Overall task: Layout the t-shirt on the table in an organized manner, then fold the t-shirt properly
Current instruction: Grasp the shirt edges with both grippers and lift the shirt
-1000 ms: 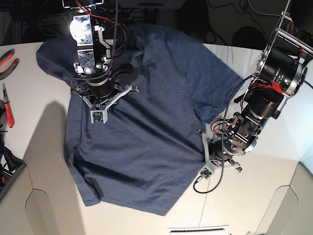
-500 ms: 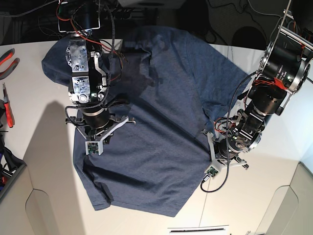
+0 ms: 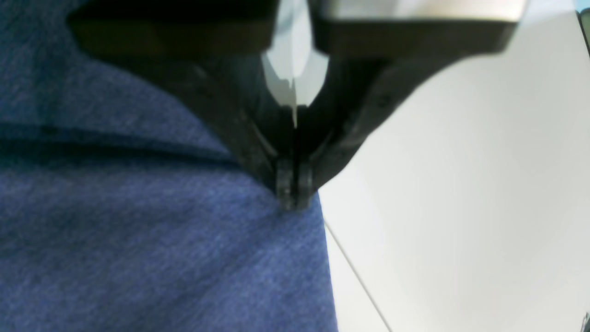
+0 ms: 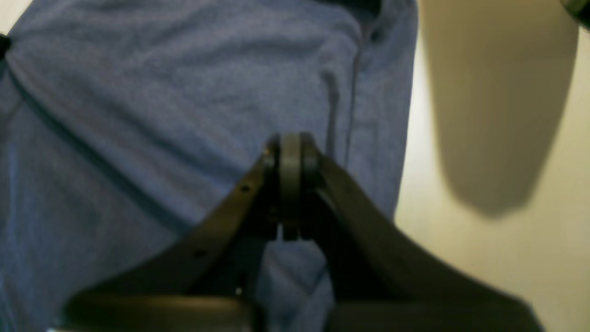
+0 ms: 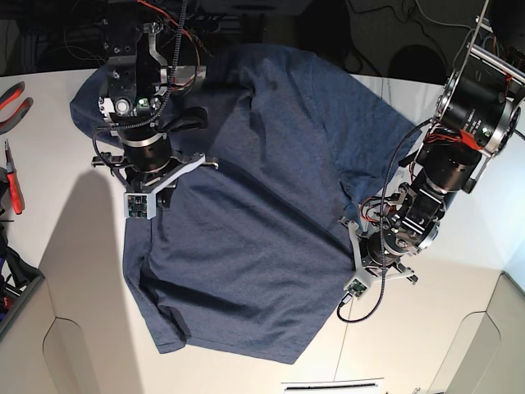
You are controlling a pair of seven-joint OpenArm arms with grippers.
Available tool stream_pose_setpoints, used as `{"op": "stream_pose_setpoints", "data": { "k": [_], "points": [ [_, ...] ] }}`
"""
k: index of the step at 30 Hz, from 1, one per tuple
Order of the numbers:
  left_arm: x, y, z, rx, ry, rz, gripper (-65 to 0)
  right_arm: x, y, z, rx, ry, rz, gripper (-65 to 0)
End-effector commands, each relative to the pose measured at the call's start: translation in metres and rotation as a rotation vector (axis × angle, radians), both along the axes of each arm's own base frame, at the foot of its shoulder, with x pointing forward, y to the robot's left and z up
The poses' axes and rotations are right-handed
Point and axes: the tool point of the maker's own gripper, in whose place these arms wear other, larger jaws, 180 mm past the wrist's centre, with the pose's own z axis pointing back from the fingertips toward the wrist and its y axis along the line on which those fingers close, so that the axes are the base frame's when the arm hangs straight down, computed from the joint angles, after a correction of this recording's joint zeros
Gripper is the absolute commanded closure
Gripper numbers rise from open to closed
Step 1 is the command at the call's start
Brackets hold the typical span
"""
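The navy-blue t-shirt (image 5: pixel 254 222) lies spread over the white table (image 5: pixel 74 271), plain side up, with no lettering showing. My right gripper (image 5: pixel 150 171) is over the shirt's upper left part. In the right wrist view its tips (image 4: pixel 290 154) are shut, and folds of the t-shirt (image 4: pixel 161 115) run up to them. My left gripper (image 5: pixel 361 242) is at the shirt's right edge. In the left wrist view it (image 3: pixel 293 196) is shut, pinching the very edge of the t-shirt (image 3: pixel 161 240). A taut crease runs across the cloth between the two grippers.
Red-handled pliers (image 5: pixel 15 103) and another red tool (image 5: pixel 14 185) lie at the table's left edge, with a dark bin (image 5: pixel 12 287) below them. A white sheet (image 5: pixel 332 383) sits at the front edge. A thin seam line (image 3: pixel 355 276) crosses the table beside the shirt.
The right arm swung down and left over the shirt, then came back up. The left arm shifted slightly down and right, and the shirt slid that way with it.
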Motion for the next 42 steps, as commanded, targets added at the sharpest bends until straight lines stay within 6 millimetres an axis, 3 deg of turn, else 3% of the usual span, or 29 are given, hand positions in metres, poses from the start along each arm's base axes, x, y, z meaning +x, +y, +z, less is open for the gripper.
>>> {"op": "stream_pose_setpoints", "data": {
  "k": [1, 6, 13, 20, 24, 28, 31, 35, 42],
  "points": [
    [-0.004, 0.012, -0.005, 0.044, 0.043, 0.018, 0.0, 0.0, -0.001, 0.004, -0.002, -0.011, 0.0, 0.0],
    [-0.004, 0.013, -0.005, 0.044, 0.042, 0.018, 0.0, -0.029, -0.006, -0.02, -0.018, 0.113, 0.003, 0.0],
    [-0.004, 0.012, -0.005, 0.044, 0.042, 0.017, 0.0, -0.056, -0.011, -0.037, -0.037, 0.185, 0.009, 0.0],
    [-0.004, 0.013, -0.005, 0.044, 0.043, 0.018, 0.0, -0.063, -0.018, -0.053, -0.081, 0.233, 0.021, 0.0],
    [-0.004, 0.013, -0.005, 0.044, 0.043, 0.018, 0.0, -0.064, -0.019, -0.081, -0.096, 0.306, 0.06, 0.0],
    [-0.005, 0.013, -0.005, 0.045, 0.044, 0.018, 0.0, -0.051, -0.023, -0.105, -0.113, 0.365, 0.075, 0.0],
    [-0.006, 0.018, -0.006, 0.055, 0.05, 0.024, 0.0, -0.032, -0.027, -0.11, -0.146, 0.369, 0.082, 0.0],
    [-0.008, 0.026, -0.006, 0.05, 0.065, 0.054, 0.0, 0.005, -0.03, -0.094, -0.172, 0.313, 0.082, 0.0],
    [-0.016, 0.039, -0.008, -0.009, 0.123, 0.099, 0.0, 0.068, -0.035, -0.05, -0.187, 0.177, 0.067, 0.0]
  ]
}}
